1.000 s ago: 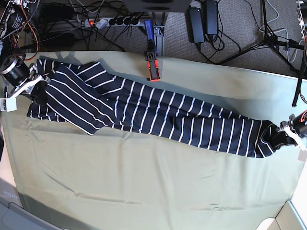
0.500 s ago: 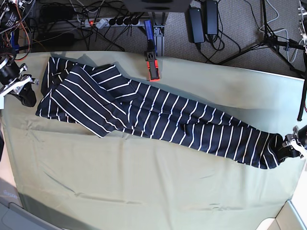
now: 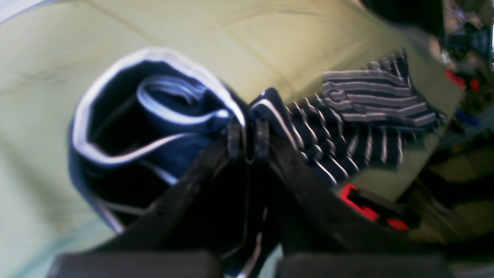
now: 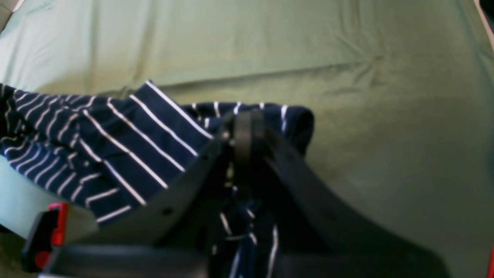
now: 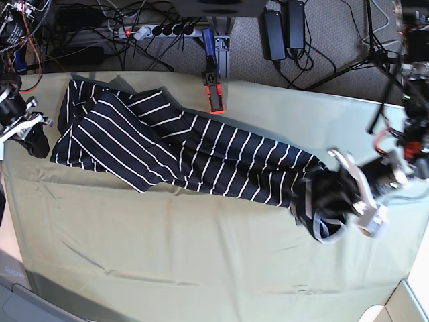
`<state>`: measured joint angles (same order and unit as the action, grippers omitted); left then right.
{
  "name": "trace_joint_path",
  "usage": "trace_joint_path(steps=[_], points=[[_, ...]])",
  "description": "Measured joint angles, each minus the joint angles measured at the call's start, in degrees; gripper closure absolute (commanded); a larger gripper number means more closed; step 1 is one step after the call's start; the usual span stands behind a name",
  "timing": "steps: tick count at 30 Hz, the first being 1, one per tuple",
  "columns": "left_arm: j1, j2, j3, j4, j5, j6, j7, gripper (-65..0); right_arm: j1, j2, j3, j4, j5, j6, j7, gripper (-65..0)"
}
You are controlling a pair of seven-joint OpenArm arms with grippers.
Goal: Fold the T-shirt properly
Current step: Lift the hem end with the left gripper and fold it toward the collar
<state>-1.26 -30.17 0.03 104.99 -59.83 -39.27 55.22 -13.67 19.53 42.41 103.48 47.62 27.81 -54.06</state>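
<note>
A pale green tablecloth (image 5: pixel 201 255) is covering the tabletop in the base view, with cables and a power strip (image 5: pixel 157 30) on the floor beyond. The T-shirt (image 5: pixel 194 157) is lying stretched in a long diagonal band between the 2 arms; the left claw (image 5: pixel 338 201) is lifting its bunched end, and the right claw (image 5: pixel 33 137) is shut and empty beside the far end.

In the left wrist view, the left claw (image 3: pixel 247 137) is pinching striped cloth tight, the hem looping open just left of its tips and the rest trailing beyond.

In the right wrist view, the right claw (image 4: pixel 245 133) is shut on nothing, the shirt (image 4: pixel 115 146) spreading left.

As I judge it, the bunched end risks folding crooked: the cloth is twisting, and a thin pinch could be slipping.
</note>
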Motion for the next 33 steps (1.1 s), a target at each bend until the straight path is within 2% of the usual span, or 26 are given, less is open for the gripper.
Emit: trace_joint_path(steps=[7,13,19,23,24,26,27,28,33], points=[[0.17,8.09,13.27,0.0,13.99,-0.02,-4.24,0.0,0.02,0.0,0.0,0.0,-0.07,0.02,0.0,0.0],[0.26,13.31,19.78,-2.1,19.12,0.02,-6.19,0.0,0.02,0.02,0.0,0.0,-0.02,0.02,0.0,0.0],[0.26,15.23,24.59,-5.99,26.64,0.0,-11.39,0.0,0.02,0.0,0.0,0.0,-0.02,0.02,0.0,0.0],[0.26,15.23,25.18,-6.86,27.5,0.0,-12.22,0.0,0.02,0.0,0.0,0.0,-0.04,0.02,0.0,0.0],[0.22,15.23,25.18,-6.86,27.5,0.0,-12.22,-1.8,0.02,0.0,0.0,0.0,-0.04,0.0,0.0,0.0],[0.11,15.23,25.2,-6.86,27.36,0.0,-12.28,-18.0,0.02,0.0,0.0,0.0,-0.04,0.02,-0.02,0.0],[0.09,15.47,25.18,-6.86,27.56,0.0,-12.41,-23.2,0.02,0.0,0.0,0.0,-0.04,0.0,0.0,0.0],[0.11,15.96,25.18,-6.86,27.63,0.02,-12.44,-25.3,0.02,0.0,0.0,0.0,-0.04,0.0,-0.02,0.0],[0.09,18.82,25.44,-6.86,26.99,0.02,-12.55,-25.5,0.02,0.0,0.0,0.0,-0.04,0.02,0.0,0.0]])
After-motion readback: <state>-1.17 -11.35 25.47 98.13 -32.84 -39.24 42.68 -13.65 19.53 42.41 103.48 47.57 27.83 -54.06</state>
